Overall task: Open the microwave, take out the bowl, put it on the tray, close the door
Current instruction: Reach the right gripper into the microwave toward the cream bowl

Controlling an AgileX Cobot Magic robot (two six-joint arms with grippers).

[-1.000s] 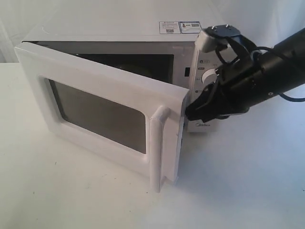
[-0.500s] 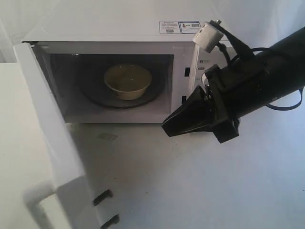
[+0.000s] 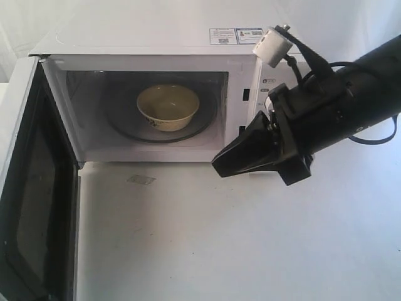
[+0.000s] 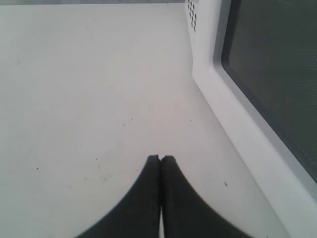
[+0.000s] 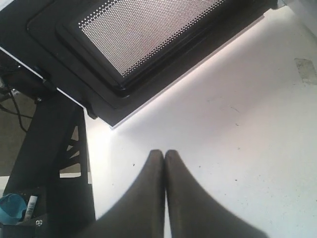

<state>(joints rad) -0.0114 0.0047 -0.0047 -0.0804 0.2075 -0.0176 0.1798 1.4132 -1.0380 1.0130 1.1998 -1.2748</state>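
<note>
The white microwave (image 3: 144,41) stands at the back with its door (image 3: 34,188) swung wide to the left, dark inner side showing. On the turntable inside sits the cream bowl (image 3: 168,106), upright and untouched. My right gripper (image 3: 216,168) hovers shut and empty in front of the cavity's lower right corner, below the knobs. In the right wrist view the right gripper (image 5: 164,152) points over the table toward the door's (image 5: 143,29) perforated inner window. The left gripper (image 4: 160,157) is shut and empty above the table beside the door's (image 4: 267,74) dark window. No tray is in view.
A small tape patch (image 3: 141,180) lies on the white table (image 3: 207,251) before the cavity. The right arm (image 3: 351,106) covers the microwave's control panel. Beyond the table's edge are a black stand (image 5: 54,148) and the floor.
The door swung from partly open to fully open on the left, uncovering the bowl. My right gripper left the door's edge and moved left and down in front of the cavity.
</note>
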